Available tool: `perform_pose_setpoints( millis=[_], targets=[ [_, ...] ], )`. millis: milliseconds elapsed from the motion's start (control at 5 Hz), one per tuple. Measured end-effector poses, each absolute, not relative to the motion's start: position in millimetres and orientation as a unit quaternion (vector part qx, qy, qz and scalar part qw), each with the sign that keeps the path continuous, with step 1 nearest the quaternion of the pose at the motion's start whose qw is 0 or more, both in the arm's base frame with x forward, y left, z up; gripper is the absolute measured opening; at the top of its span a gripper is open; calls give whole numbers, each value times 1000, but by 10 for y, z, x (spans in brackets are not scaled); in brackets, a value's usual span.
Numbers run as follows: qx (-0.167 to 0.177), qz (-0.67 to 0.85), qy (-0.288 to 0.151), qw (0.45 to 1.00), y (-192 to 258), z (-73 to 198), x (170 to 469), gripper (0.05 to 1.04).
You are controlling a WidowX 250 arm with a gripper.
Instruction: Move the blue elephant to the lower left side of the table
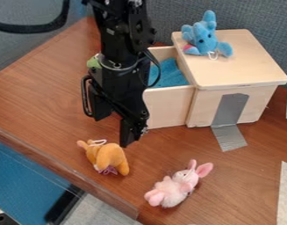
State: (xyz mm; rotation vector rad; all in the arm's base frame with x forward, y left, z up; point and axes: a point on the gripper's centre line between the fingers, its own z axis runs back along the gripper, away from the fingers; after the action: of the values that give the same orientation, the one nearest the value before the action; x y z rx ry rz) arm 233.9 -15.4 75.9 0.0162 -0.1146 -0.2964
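1. Well, the blue plush elephant (204, 38) sits atop the pale wooden box (245, 66), near its back edge, and my hand (114, 129) is spread wide, with nothing held between its fingers, above the surface (45, 96).
2. I expect it to be light and soft, squashing as I close; dropping it should do no harm.
3. I judge the round body the best hold: an ear or limb would probably bend and let it swing, and the thin white loop (213, 55) could snag.
4. Its fuzzy cloth should grip well, unlike the smooth, flat lid beneath.
5. Around it I see hard, straight-edged wood, crinkled grey tape (229, 112), rumpled teal cloth (170, 75) and a fluffy pink rabbit (176, 186).
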Motion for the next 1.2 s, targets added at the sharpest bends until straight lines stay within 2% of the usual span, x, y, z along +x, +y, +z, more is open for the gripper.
perform_pose_setpoints(
  millis=[200,600,1000,1200],
  targets=[
    [7,-142,-42,989,-150,717,2330,999],
    [6,-121,-70,990,-289,1079,3139,999],
    [5,-80,-100,992,-285,1207,3903,1000],
    [7,-68,-100,993,-264,1203,4145,999]
  ],
)
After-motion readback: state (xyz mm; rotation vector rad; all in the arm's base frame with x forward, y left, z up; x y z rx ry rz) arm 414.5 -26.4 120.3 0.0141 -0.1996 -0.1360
